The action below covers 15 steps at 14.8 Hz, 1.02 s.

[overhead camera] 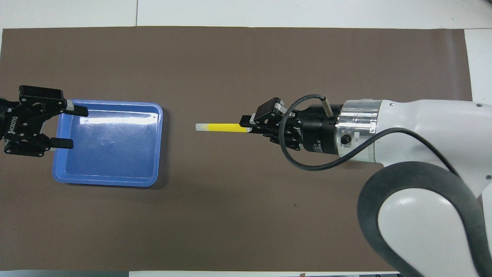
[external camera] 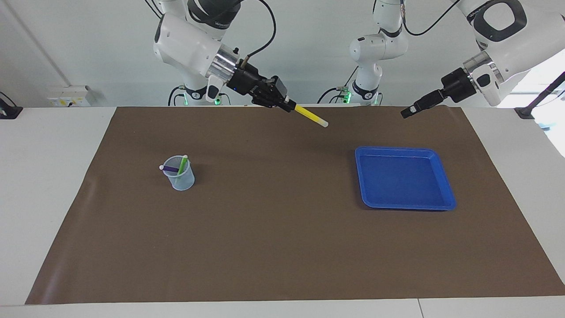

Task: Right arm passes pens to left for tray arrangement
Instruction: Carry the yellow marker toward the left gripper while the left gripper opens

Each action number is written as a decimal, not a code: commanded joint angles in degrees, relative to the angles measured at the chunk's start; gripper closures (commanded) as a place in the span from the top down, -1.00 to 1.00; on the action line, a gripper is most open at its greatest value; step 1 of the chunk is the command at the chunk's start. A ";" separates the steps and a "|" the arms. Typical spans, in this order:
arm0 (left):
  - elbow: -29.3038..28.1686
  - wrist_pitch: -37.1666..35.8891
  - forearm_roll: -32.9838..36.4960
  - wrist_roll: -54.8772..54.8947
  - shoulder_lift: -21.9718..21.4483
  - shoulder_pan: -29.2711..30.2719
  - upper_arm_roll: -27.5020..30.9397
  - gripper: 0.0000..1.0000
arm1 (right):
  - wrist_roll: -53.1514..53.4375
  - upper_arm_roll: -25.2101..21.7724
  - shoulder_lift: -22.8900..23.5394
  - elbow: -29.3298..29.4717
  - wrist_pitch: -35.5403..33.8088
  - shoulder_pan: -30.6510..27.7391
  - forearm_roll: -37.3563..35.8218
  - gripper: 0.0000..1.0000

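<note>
While the right gripper (external camera: 286, 104) hangs in the air over the brown mat (external camera: 282, 247), its fingertips are pinched tight on the rear end of the yellow pen (external camera: 311, 118), which juts out sloping downward, pale cap leading, aimed toward the blue tray (external camera: 446, 185). In the overhead view the pen's cap (overhead camera: 200, 126) stops short of the tray rim (overhead camera: 159, 146), a clear strip of mat between them; pen and tray well apart. Right arm (overhead camera: 415, 130) stretched long across the mat, black cable looped over its wrist. The tray lies flat on the mat toward the left arm's end of the table; nothing seen inside it. Left gripper (overhead camera: 67, 127) is raised over the tray's edge on the side away from the pen, jaws spread wide, holding nothing, one finger (overhead camera: 78, 111) over the rim, the other finger (overhead camera: 63, 143) just inside the tray's outline as seen from above. In the facing view the left gripper (external camera: 407, 112) appears end-on and clear of the tray, up in the air. A clear cup (external camera: 180, 174) stands on the mat, far from the tray at the right arm's end; in it the purple pen (external camera: 170, 168) and the green pen (external camera: 182, 164) lean, caps above the rim.
</note>
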 commanded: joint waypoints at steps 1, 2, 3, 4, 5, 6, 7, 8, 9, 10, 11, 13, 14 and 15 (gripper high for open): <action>-8.45 3.37 -6.56 -1.71 -5.25 0.01 0.08 1.00 | 0.36 -0.31 1.45 0.00 4.27 4.13 7.67 -1.00; -9.77 3.73 -8.41 -2.41 -5.51 0.19 0.08 1.00 | 0.45 -0.31 2.15 0.26 6.20 5.80 9.35 -1.00; -11.26 3.82 -10.52 -3.03 -5.86 0.54 0.08 1.00 | 0.45 -0.23 2.86 0.44 7.44 7.03 10.41 -1.00; -13.28 4.17 -12.37 -3.73 -6.91 0.54 0.08 1.00 | 0.45 -0.31 3.56 0.79 8.06 7.83 11.29 -1.00; -15.21 5.48 -13.69 -5.04 -8.05 0.54 0.08 1.00 | 0.45 -0.31 4.26 1.32 8.42 8.36 12.60 -1.00; -17.50 6.71 -15.18 -5.84 -9.28 0.45 0.08 1.00 | 0.53 -0.23 4.97 1.84 9.12 9.23 13.75 -1.00; -19.43 7.50 -17.02 -6.63 -10.69 0.37 0.08 1.00 | 0.80 -0.23 5.41 2.11 10.51 10.29 14.54 -1.00; -21.45 8.21 -18.00 -7.94 -11.83 0.45 0.08 1.00 | 0.89 -0.23 5.76 2.11 11.40 10.99 15.07 -1.00; -23.04 9.17 -19.14 -8.91 -13.06 0.63 0.08 1.00 | 1.67 -0.23 6.20 2.11 12.28 12.04 15.69 -1.00; -24.54 10.05 -20.63 -10.31 -13.86 0.80 0.08 1.00 | 2.37 -0.23 6.64 2.29 13.24 13.01 15.95 -1.00; -25.33 11.45 -21.78 -12.07 -14.39 0.80 0.08 1.00 | 3.08 -0.23 6.82 2.46 13.78 13.54 15.96 -1.00; -26.74 12.78 -23.27 -14.45 -15.26 0.98 0.08 1.00 | 4.48 -0.23 6.91 2.64 13.87 13.90 15.96 -1.00; -27.88 13.13 -24.41 -14.81 -16.05 0.98 0.08 1.00 | 5.36 -0.23 6.99 2.81 13.96 14.25 15.87 -1.00; -28.67 13.14 -24.51 -14.81 -16.58 0.89 0.08 1.00 | 5.72 -0.23 7.26 2.90 14.04 14.43 15.87 -1.00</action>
